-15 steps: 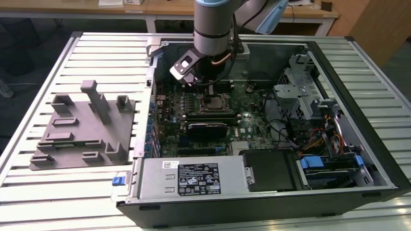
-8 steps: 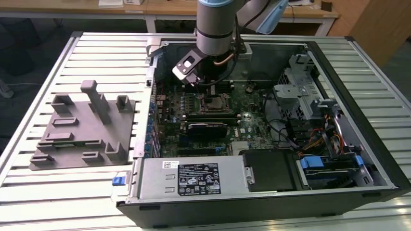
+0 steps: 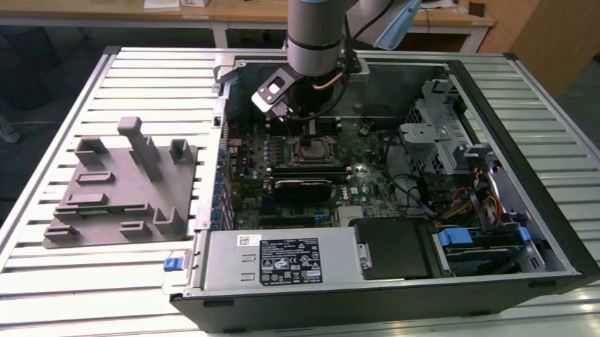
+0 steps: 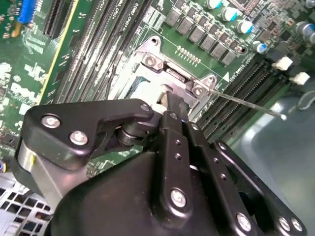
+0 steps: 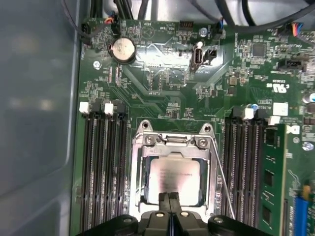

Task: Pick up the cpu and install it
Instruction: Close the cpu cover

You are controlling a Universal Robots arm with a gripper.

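The gripper (image 5: 170,195) hangs right over the socket (image 5: 172,140). In the first wrist view its two fingers (image 5: 164,202) are pressed together with only a thin seam between them and nothing clamped. The tips sit at the edge of the cpu (image 5: 174,172) nearest the wrist; whether they actually touch it cannot be told.

The cpu lies flat inside the socket with its silver top up, and its sides look parallel to the metal frame around it. It appears to be placed already, so the work in hand is probably seating it.

Doing that well means keeping any contact light and straight down. A sideways drag from the closed tips could skew the chip on the contacts beneath, so the arm should not slide across the lid. The cpu should sit level, with an even dark margin inside the frame.

A thin wire lever (image 5: 221,182) runs just beside the socket and looks unlatched. The fingers need to stay clear of it.

Memory slots (image 5: 101,162) flank the socket on both sides, and a coin cell (image 5: 123,49) sits further out on the board.

In the exterior view the socket lies deep in the open computer case (image 3: 375,302). The grey fixture block (image 3: 122,186) stands well apart from it, outside the case on the slatted table (image 3: 56,105).
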